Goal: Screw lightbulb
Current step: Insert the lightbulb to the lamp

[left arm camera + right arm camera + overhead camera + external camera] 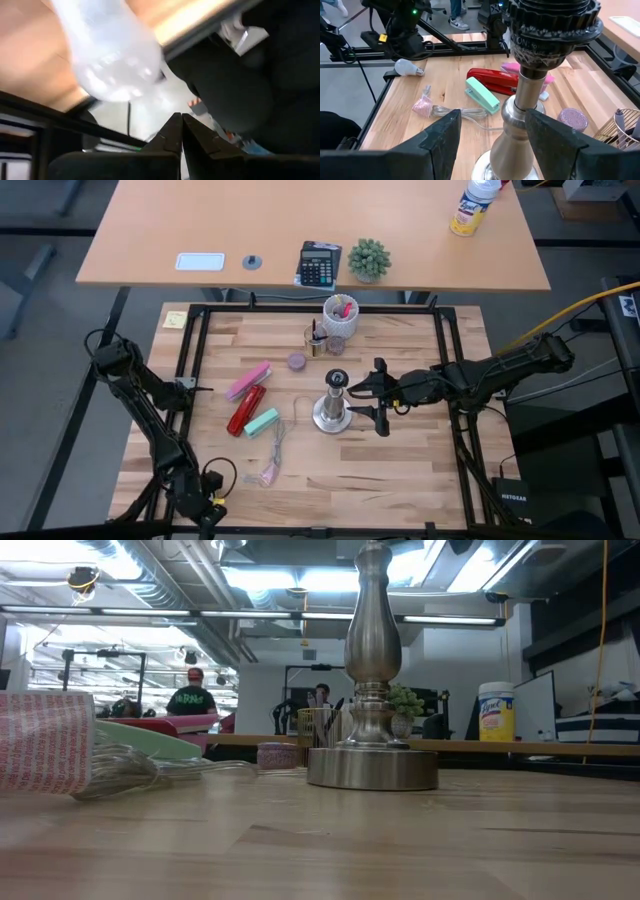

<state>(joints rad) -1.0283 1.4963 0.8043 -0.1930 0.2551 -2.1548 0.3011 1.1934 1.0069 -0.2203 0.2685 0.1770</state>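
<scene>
Dark right gripper [492,137] fingers spread, straddling the metal socket stand [520,115], empty. Left gripper [181,131] fingers pressed together, moving. Lightbulb [408,67] lies at the surface's left edge; stand could get knocked over.

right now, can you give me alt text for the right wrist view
The right pincer stands open on either side of a silvery lamp stand with a dark socket on top. Behind it on the wooden table lie a lightbulb, a red stapler and a mint stapler.
</scene>
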